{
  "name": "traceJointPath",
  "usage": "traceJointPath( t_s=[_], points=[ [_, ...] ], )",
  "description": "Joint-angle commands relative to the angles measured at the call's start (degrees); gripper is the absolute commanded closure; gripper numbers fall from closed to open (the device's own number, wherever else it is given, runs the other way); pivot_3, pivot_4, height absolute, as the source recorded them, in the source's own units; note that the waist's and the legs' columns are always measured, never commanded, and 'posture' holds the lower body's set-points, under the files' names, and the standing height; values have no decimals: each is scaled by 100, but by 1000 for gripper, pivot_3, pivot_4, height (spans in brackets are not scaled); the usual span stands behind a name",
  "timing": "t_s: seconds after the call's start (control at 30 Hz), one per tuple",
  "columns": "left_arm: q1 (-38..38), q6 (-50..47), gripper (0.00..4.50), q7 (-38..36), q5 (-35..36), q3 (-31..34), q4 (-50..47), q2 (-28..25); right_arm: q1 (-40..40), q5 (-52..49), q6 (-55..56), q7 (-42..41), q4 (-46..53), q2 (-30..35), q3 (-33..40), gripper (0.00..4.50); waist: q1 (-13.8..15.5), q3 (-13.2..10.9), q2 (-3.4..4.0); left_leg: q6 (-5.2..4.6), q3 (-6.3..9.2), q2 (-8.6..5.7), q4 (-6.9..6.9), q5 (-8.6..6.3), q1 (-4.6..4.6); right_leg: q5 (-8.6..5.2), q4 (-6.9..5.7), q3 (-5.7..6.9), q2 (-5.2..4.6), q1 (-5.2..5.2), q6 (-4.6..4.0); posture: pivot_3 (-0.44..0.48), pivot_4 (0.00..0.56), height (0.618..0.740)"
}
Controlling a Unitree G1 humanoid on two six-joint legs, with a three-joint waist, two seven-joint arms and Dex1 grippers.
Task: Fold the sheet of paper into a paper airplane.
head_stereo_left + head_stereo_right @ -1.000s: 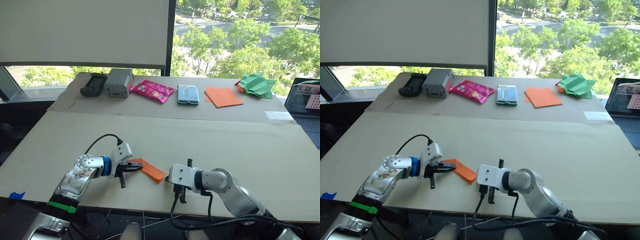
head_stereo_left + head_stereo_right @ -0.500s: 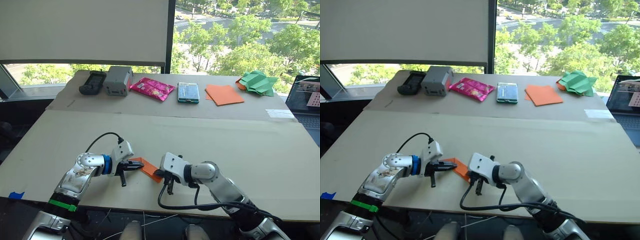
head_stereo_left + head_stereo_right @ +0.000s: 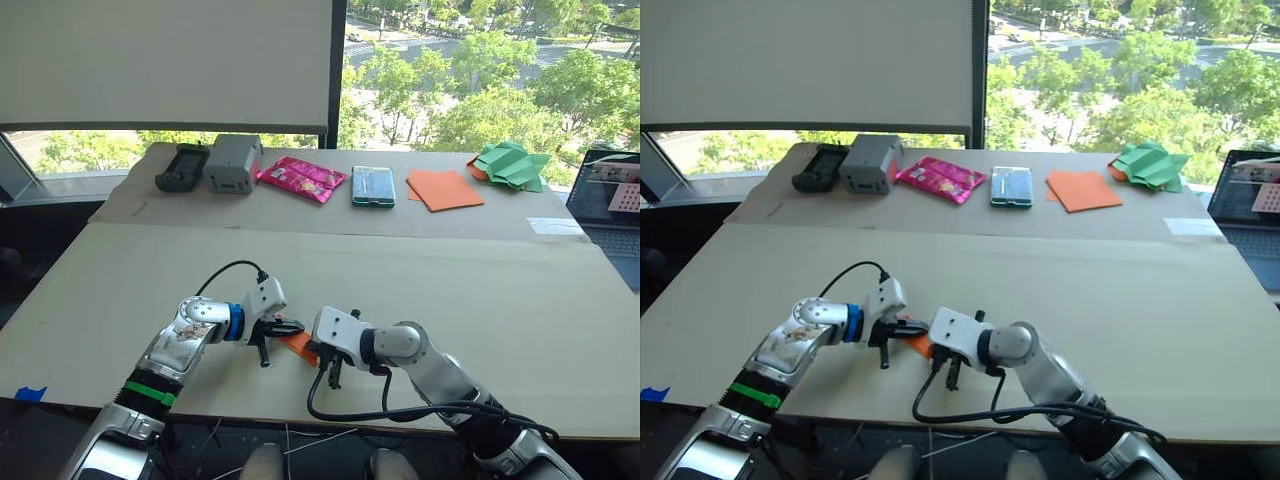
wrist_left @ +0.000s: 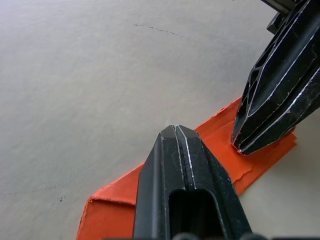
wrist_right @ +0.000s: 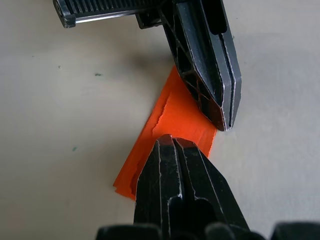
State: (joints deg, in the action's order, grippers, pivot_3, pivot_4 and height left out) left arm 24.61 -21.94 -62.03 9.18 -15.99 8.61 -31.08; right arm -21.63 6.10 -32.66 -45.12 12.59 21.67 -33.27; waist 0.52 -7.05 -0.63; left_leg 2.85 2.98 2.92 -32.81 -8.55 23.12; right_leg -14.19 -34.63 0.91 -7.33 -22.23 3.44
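The sheet of paper (image 5: pixel 175 117) is folded into a narrow bright orange strip and lies flat near the table's front edge (image 3: pixel 298 345). My left gripper (image 3: pixel 285 327) is shut, and its tip rests near the middle of the strip (image 4: pixel 175 129). From the other side my right gripper (image 5: pixel 171 137) is shut too, its tip pressing on the strip a little way from the left one. In the left wrist view the right gripper (image 4: pixel 239 145) touches the paper. Much of the strip is hidden under both sets of fingers.
Along the back of the table sit a black device (image 3: pixel 182 167), a grey box (image 3: pixel 232 163), a pink packet (image 3: pixel 303 178), a teal case (image 3: pixel 372 186), a smooth orange sheet (image 3: pixel 445 190) and a green paper shape (image 3: pixel 512 165). A laptop (image 3: pixel 605 195) stands at the right edge.
My right gripper has swung left from beside the paper onto it. My left gripper has shifted right along the strip, so the two tips now nearly meet.
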Motion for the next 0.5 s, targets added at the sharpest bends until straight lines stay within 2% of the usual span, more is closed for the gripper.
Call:
traceJointPath(
  t_s=[0.03,0.5],
  points=[
    [-18,82,4500,-97,-135,-137,212,-14,183,206,-414,26,-321,133,-226,4490,0,2,0,0,0,0,0,0,-1,0,-2,0,0,0,0,0,150,702],
    [-292,540,4500,-6,-421,-190,633,-239,83,206,-678,124,-347,168,-221,4490,-2,43,3,0,0,0,-1,0,-12,0,-14,-3,0,2,0,0,150,702]
  ],
)
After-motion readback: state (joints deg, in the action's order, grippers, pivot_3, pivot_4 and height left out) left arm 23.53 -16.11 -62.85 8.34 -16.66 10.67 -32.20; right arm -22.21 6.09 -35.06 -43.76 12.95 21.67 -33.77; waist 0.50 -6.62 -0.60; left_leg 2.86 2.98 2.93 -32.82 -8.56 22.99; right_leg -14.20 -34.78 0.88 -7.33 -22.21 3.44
